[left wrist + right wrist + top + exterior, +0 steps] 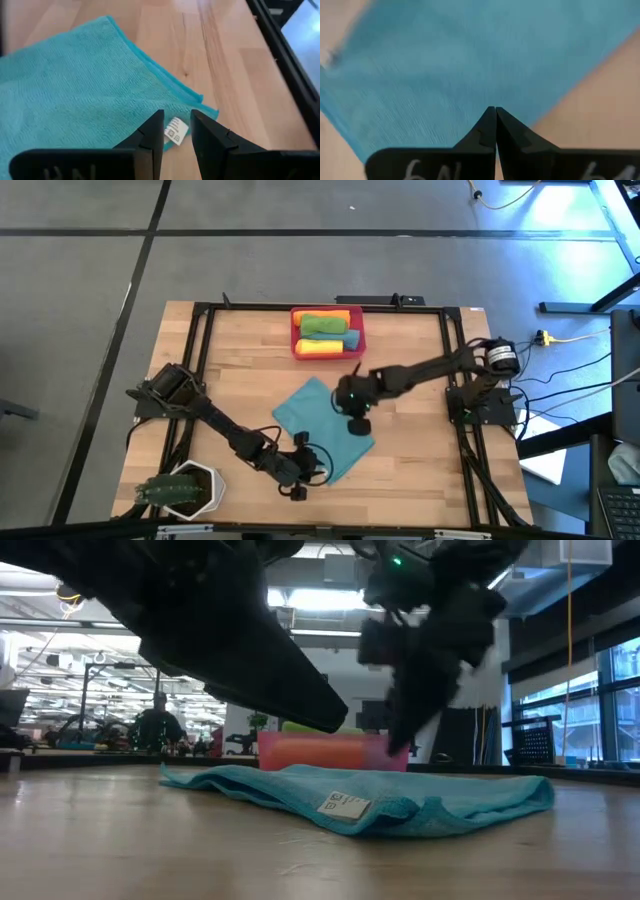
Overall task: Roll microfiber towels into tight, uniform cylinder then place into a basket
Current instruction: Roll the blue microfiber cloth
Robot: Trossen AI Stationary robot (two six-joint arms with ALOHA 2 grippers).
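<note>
A teal towel point(322, 425) lies flat at the table's centre, below the basket point(327, 333). The left gripper point(308, 468), jaws slightly apart and empty, hovers at its lower corner; the right gripper point(356, 423), clenched empty, sits over its right edge.

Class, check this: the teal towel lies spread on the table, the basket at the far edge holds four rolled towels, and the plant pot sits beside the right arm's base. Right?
Not quite. The plant pot sits at the left arm's side, as the high view shows. The teal towel and the basket with four rolls are as stated.
</note>
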